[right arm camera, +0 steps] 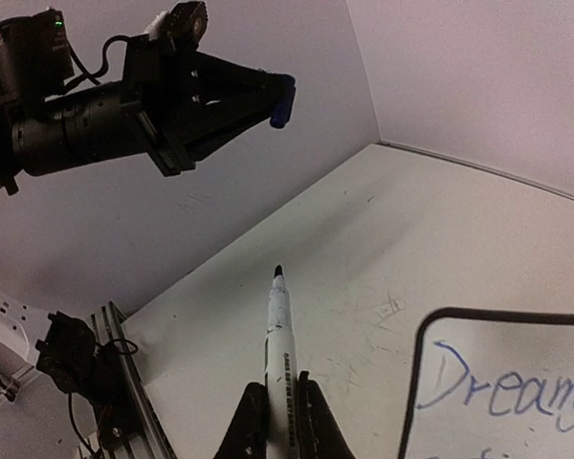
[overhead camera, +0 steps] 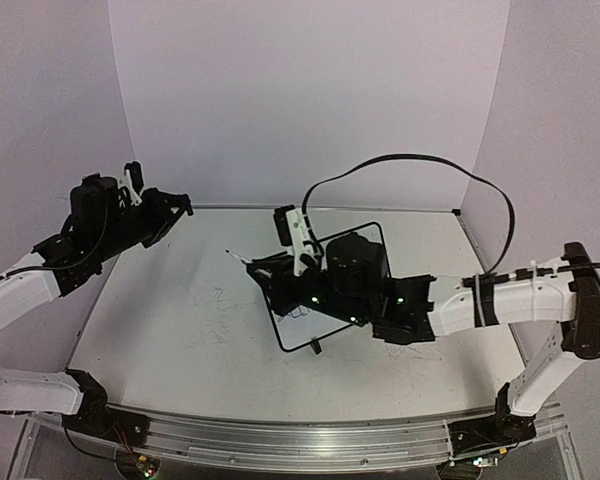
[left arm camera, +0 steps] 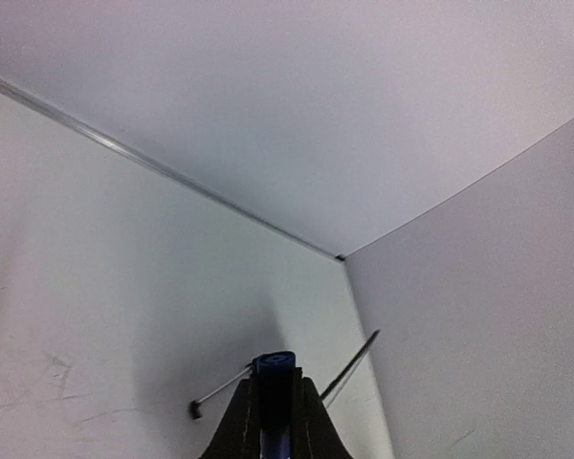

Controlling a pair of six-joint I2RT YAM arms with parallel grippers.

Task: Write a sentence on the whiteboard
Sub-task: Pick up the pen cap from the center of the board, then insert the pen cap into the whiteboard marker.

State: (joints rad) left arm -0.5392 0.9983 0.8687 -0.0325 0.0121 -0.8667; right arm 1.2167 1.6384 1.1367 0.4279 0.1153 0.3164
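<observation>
Pinches a blue cap (left arm camera: pixel 273 361) in the left gripper (left arm camera: pixel 273 384), raised above the table (overhead camera: pixel 180 320) at its far-left corner. Clamps a white marker (right arm camera: pixel 278 325) in the right gripper (right arm camera: pixel 273 400), bare tip forward, just beside the whiteboard (right arm camera: pixel 413 382), which lies mid-table under that arm. Sentence (right arm camera: pixel 497 382) in blue, "Dream" legible.

Left claw (left arm camera: pixel 274 384) tight around a blue cap (left arm camera: pixel 273 362), over the white tabletop (left arm camera: pixel 105 287) near the wall corner (left arm camera: pixel 342 256).

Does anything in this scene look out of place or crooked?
The whiteboard lies crooked on the table, turned well off its edges. Stray scribbles mark the table left of it. Otherwise nothing is odd: the right tool grips the uncapped marker, and the left tool grips the cap.
</observation>
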